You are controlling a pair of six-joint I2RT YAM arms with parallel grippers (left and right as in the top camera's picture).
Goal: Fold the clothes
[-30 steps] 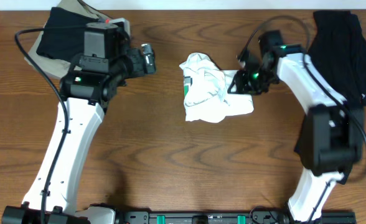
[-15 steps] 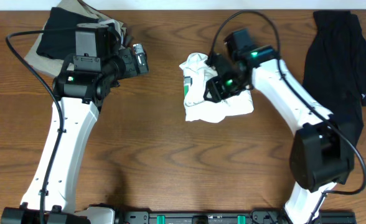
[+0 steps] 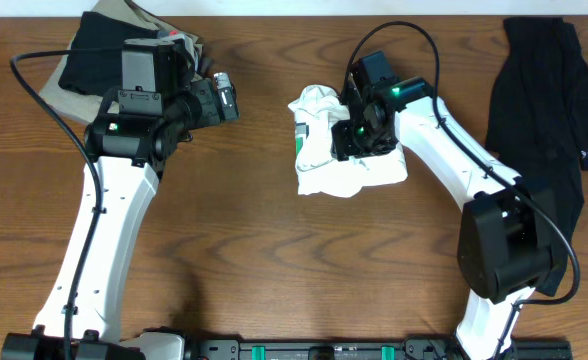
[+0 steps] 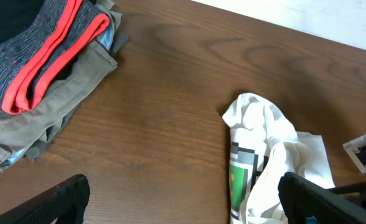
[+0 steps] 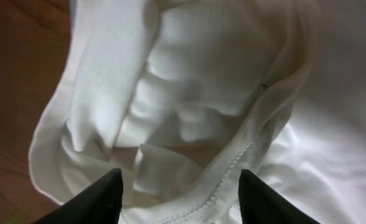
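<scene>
Right jaws: about half open, dark fingertips [image 5: 102,196] at the lower edge of the right wrist view, one on each side, pinching nothing; white folds and a stitched hem fill the gap between them; contact with the cloth cannot be told

Left jaws: spread wide, fingertips [image 4: 52,202] at the two lower corners of the left wrist view, holding nothing, above bare worktop [image 3: 274,260] and aimed toward the shirt

White T-shirt [image 3: 324,165]: crumpled in a loose heap at the middle of the worktop, far half; green-grey print [image 4: 238,177] showing on its left side; upper right part covered by the right arm [image 3: 444,130], whose wrist sits directly over it

Left arm [image 3: 114,200]: reaching up the left side of the worktop, wrist well apart from the shirt

Folded stack [image 4: 40,68]: far left corner of the worktop, partly under the left wrist in the overhead view; grey knit piece with red stripes on top, khaki piece beneath, black piece beside them

Black garment [image 3: 544,90]: laid out loose along the far right edge, small white lettering near its right border, too small to read
</scene>
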